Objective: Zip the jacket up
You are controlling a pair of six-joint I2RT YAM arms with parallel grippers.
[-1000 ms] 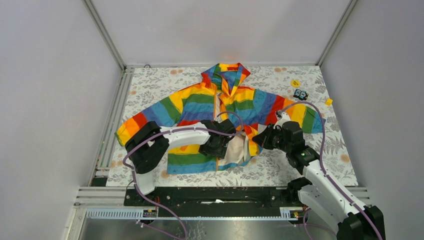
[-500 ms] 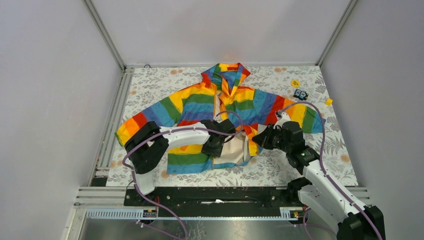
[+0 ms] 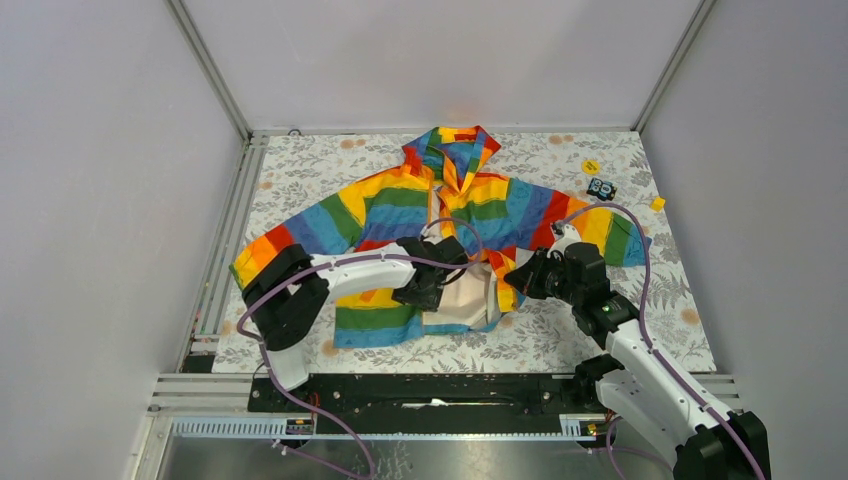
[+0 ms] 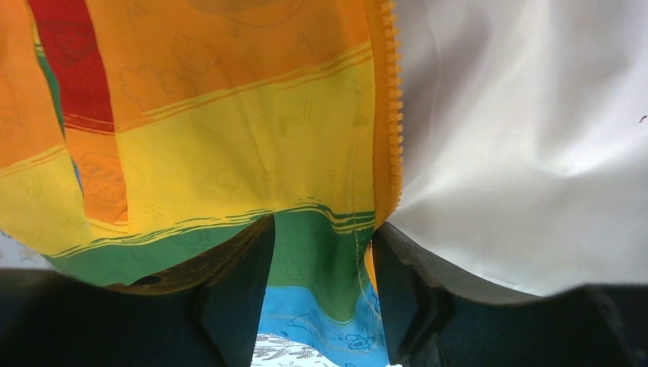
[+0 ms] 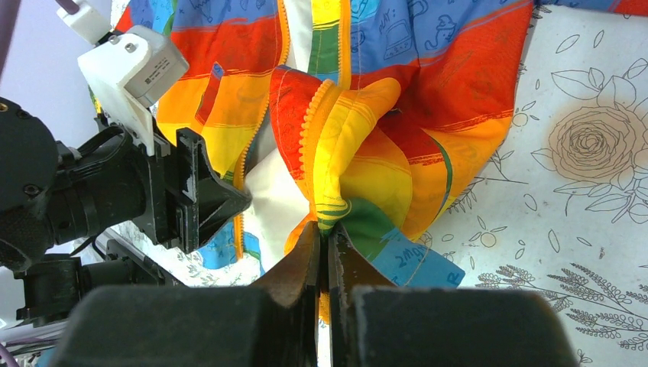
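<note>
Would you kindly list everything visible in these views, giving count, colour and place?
jacket: one, rainbow-striped with white lining, spread on the cloth, lower front open.
cloth: one, white with a floral print, covering the table.
round tag: one, yellow, far right of the cloth.
dark object: one, black and blue, just nearer than the tag; too small to identify.
block: one, yellow, at the cloth's right edge.
arms: two, white and black, reaching in from the near edge.
left fingers: two, black, apart over the jacket's zipper edge.
right fingers: two, black, shut on the other front edge.
</note>
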